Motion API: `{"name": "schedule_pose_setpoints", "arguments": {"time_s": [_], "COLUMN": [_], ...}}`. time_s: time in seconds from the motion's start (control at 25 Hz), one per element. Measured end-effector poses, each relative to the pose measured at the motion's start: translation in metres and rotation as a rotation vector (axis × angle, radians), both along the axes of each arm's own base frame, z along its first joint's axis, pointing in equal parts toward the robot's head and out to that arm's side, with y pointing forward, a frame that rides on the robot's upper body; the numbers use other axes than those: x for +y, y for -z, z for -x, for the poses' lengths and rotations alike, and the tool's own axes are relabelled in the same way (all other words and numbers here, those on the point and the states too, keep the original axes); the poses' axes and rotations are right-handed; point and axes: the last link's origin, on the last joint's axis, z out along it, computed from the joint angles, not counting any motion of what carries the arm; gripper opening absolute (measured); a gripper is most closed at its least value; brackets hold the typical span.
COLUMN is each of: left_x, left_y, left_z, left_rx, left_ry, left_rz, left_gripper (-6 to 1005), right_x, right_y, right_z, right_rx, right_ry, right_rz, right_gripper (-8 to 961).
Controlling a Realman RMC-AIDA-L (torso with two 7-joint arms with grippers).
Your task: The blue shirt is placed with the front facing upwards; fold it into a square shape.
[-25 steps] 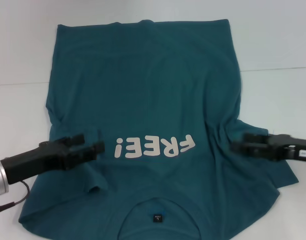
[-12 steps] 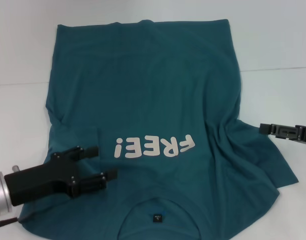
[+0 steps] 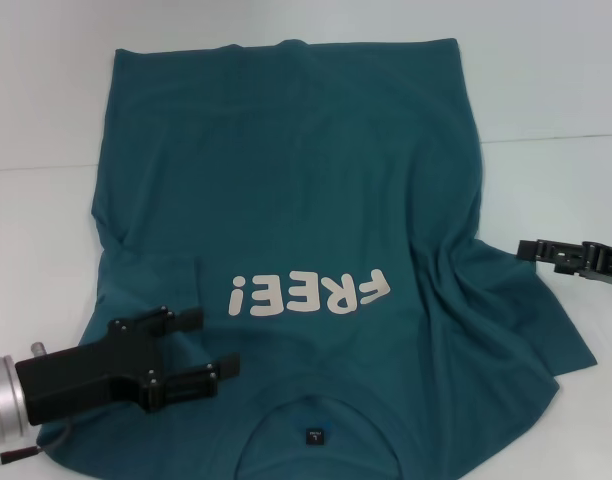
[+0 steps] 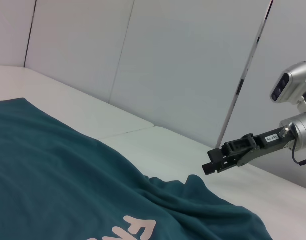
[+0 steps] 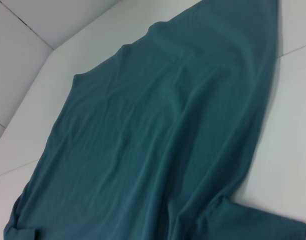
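From the head view, I've got the blue shirt [image 3: 296, 270] spread flat on the white surface [image 3: 546, 80], collar toward me, hem far, so its long axis runs straight away from me. My left gripper [image 3: 208, 345] hovers over the near left part of the shirt, by the sleeve, fingers apart and holding nothing. My right gripper [image 3: 526, 250] sits out at the right edge, just off the bunched right sleeve, and its fingers stand apart too.

Left wrist view: the lettering [image 4: 138, 231] and rumpled sleeve fabric lie below, the right gripper beyond them over bare surface.

Right wrist view: only shirt, running long toward the far hem, wrinkles near the sleeve. Nothing stands in the way.
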Motion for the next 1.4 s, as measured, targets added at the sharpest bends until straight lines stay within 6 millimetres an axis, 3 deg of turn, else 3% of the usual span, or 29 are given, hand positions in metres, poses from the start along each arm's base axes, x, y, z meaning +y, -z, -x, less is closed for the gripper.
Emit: {"name": "schedule_pose_setpoints", "arguments": {"time_s": [0.56, 0.96, 1.2, 1.28, 1.4], "left_x": [0.003, 0.003, 0.003, 0.003, 0.003], "left_y": [0.000, -0.001, 0.000, 0.000, 0.000], "left_z": [-0.001, -0.001, 0.001, 0.001, 0.001], "left_rx": [0.006, 0.009, 0.010, 0.010, 0.009], "left_ry": [0.002, 0.000, -0.011, -0.012, -0.013], "left_rz": [-0.005, -0.007, -0.009, -0.009, -0.008], "left_gripper": [877, 877, 877, 877, 877], "right_x": [0.009, 0.010, 0.007, 0.006, 0.005], "right_y": [0.025, 0.028, 0.028, 0.028, 0.028], "right_z": [0.000, 0.002, -0.002, -0.003, -0.003], "right_rx": [-0.053, -0.041, -0.047, -0.048, -0.048], "right_ry": [0.025, 0.026, 0.036, 0.037, 0.038], "right_rz": [0.012, 0.001, 0.006, 0.008, 0.007], "right_gripper": [940, 940, 830, 604, 480]}}
